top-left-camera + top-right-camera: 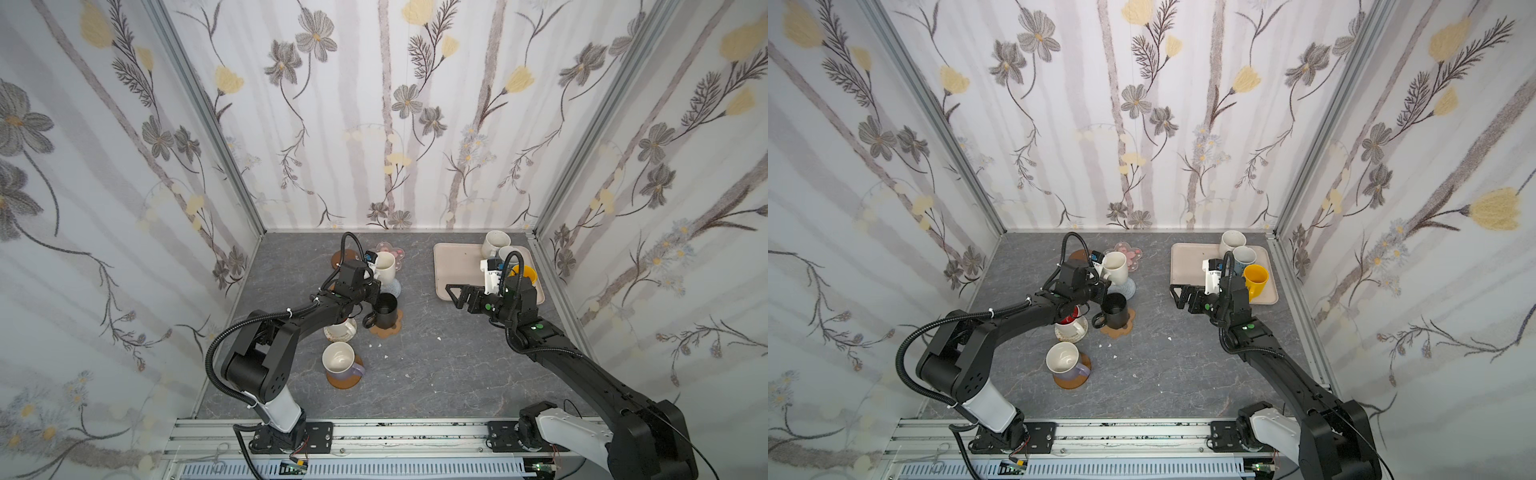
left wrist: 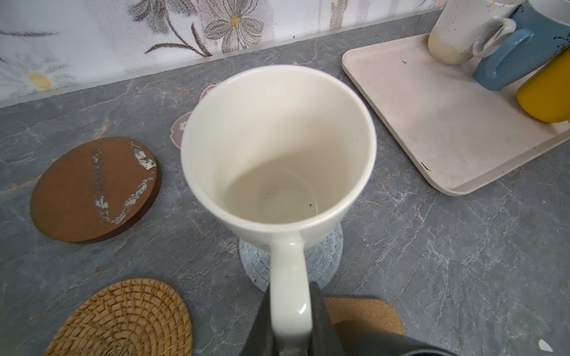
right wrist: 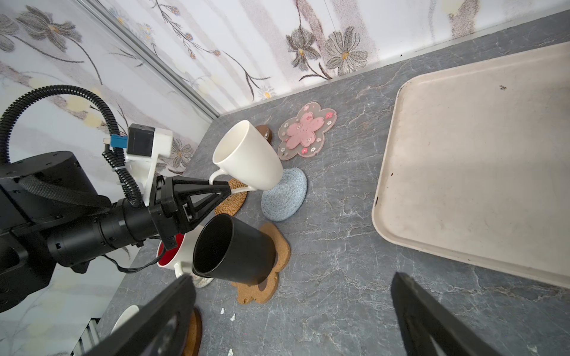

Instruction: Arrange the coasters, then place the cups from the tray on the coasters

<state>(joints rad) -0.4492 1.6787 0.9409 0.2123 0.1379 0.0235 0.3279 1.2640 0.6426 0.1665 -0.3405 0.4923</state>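
Note:
My left gripper (image 2: 290,323) is shut on the handle of a cream-white cup (image 1: 384,266), which hangs tilted over the grey-blue woven coaster (image 3: 287,197). I cannot tell whether the cup's base touches it. The pink flower coaster (image 3: 305,129), a brown disc (image 2: 92,191) and the orange rattan coaster (image 2: 123,320) lie bare around it. A black cup (image 1: 384,309) stands on the tan paw coaster (image 3: 271,277). The tray (image 1: 453,270) holds a speckled cream cup (image 1: 495,243), a light blue cup (image 2: 518,52) and a yellow cup (image 1: 1256,278). My right gripper (image 1: 452,296) hangs open and empty by the tray's near left corner.
A white cup with red inside (image 3: 171,255) sits under my left arm on a pale coaster. A lavender cup (image 1: 340,359) stands on a second brown disc (image 1: 345,380) nearer the front. Small white chips (image 1: 378,345) dot the grey tabletop. Walls close in three sides.

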